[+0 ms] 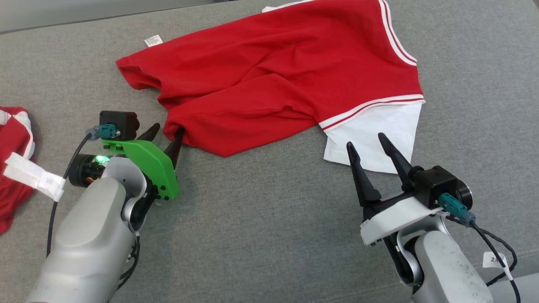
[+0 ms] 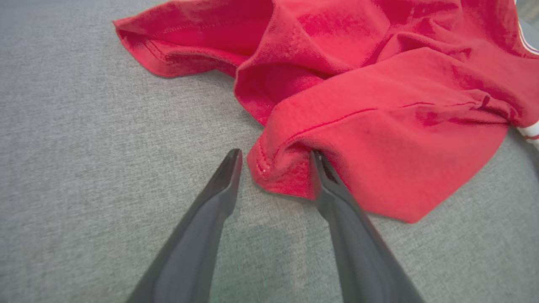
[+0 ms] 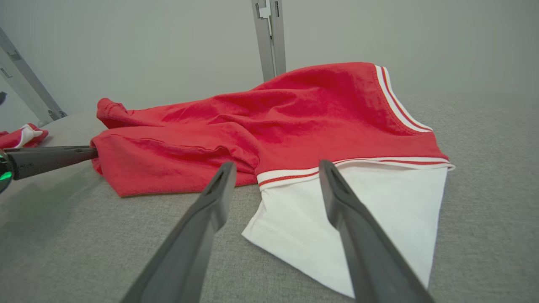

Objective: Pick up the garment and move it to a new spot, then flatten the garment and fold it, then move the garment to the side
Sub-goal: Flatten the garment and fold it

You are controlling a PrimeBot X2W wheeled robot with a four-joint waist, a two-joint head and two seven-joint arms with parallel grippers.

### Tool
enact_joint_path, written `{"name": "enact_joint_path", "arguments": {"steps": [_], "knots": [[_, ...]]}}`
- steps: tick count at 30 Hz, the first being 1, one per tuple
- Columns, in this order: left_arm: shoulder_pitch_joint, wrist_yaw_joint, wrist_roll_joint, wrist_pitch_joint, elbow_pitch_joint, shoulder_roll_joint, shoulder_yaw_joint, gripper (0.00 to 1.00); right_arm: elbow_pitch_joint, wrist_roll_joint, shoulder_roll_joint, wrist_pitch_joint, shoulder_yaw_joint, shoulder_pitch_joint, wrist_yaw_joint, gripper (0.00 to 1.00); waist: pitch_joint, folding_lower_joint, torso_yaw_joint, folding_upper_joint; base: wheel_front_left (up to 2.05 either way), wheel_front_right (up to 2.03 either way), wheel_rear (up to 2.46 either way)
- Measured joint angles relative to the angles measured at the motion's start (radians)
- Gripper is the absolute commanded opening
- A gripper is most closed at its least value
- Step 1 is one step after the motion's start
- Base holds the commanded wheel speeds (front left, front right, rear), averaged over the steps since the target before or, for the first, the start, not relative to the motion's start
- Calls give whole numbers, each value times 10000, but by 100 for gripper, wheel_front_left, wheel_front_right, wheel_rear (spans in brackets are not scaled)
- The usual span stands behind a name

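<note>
The garment (image 1: 286,75) is a red shirt with white stripes and a white panel, lying crumpled on the grey cloth surface (image 1: 269,235). My left gripper (image 1: 168,129) is at its near left corner, jaws open. In the left wrist view the left gripper (image 2: 274,155) straddles the folded hem of the garment (image 2: 379,126), its right finger tucked against the fold. My right gripper (image 1: 365,141) stands open, its tips over the near edge of the white panel. The right wrist view has the right gripper (image 3: 276,165) held above the garment (image 3: 294,122), apart from it.
Another red and white garment (image 1: 12,168) lies at the far left edge. A white label (image 1: 153,41) sticks out at the shirt's back edge. A metal post (image 3: 269,38) rises behind the surface. Bare grey cloth stretches between my two arms.
</note>
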Motion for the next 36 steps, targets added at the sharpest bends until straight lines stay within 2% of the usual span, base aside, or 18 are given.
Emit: {"name": "enact_joint_path", "arguments": {"steps": [2, 4, 5, 10, 14, 17, 20, 24, 27, 31, 32, 33, 34, 35, 36], "knots": [[-17, 0, -36, 107, -4, 0, -157, 44, 15, 0, 2, 0, 15, -9, 0, 100, -12, 0, 11, 0, 0, 0, 0], [-36, 0, -67, 142, -8, 8, -343, 18, 31, 0, 4, 0, 31, -58, 0, 100, -14, 0, 13, 0, 0, 0, 0], [-49, 0, -65, 88, -6, 8, -393, 2, 31, 0, 4, 0, 33, -75, 0, 100, -16, 0, 16, 0, 0, 0, 0], [-251, 56, 221, -809, 61, 104, -612, 0, 102, 2, 8, 0, 35, -82, 0, 100, -96, 0, 26, 0, 0, 0, 0], [-519, 654, 1122, -2424, -33, 412, -740, 0, 144, 0, 8, 2, -23, -63, 0, 100, -243, 0, 80, 0, 0, 0, 0], [-541, 1129, 2044, -3035, -414, 673, -1005, 0, 151, -2, 8, 8, -25, -9, 0, 100, -388, 0, 141, 0, 0, 0, 0], [-105, 1601, 2742, -3149, -1290, 934, -1001, 0, 150, -4, 12, 29, -31, 112, 0, 100, -542, 0, 221, 0, 0, 0, 0], [1423, 2148, 3442, -3170, -3145, 1210, -573, 0, 138, -2, 13, 71, -92, 148, 0, 100, -707, 0, 355, 0, 0, 0, 0], [2701, 2349, 3906, -3170, -3954, 1323, -449, 0, 121, 0, 13, 73, -157, 214, 0, 100, -830, 0, 443, 0, 0, 0, 0], [3716, 2433, 4372, -3172, -4232, 1279, -525, 0, 65, 0, 10, 104, -255, 311, 0, 100, -962, 0, 582, 0, 0, 0, 0], [3851, 2433, 4428, -3170, -4215, 1246, -543, 2, 54, 0, 8, 105, -268, 311, 0, 100, -987, 0, 609, 0, 0, 0, 0], [3991, 2431, 4449, -3170, -4128, 1164, -545, 40, 44, 0, 10, 121, -278, 314, 0, 100, -1023, 0, 637, 0, 0, 0, 0], [4106, 2420, 4449, -3170, -3992, 1057, -541, 94, 38, 0, 10, 146, -284, 319, 0, 100, -1058, 0, 662, 0, 0, 0, 0], [4202, 2401, 4441, -3172, -3894, 955, -522, 100, 38, 0, 10, 146, -293, 325, 0, 100, -1086, 0, 679, 0, 0, 0, 0], [4305, 2389, 4380, -3172, -3737, 826, -445, 100, 38, 0, 10, 150, -301, 329, 0, 100, -1123, 0, 698, 0, 0, 0, 0]]}}
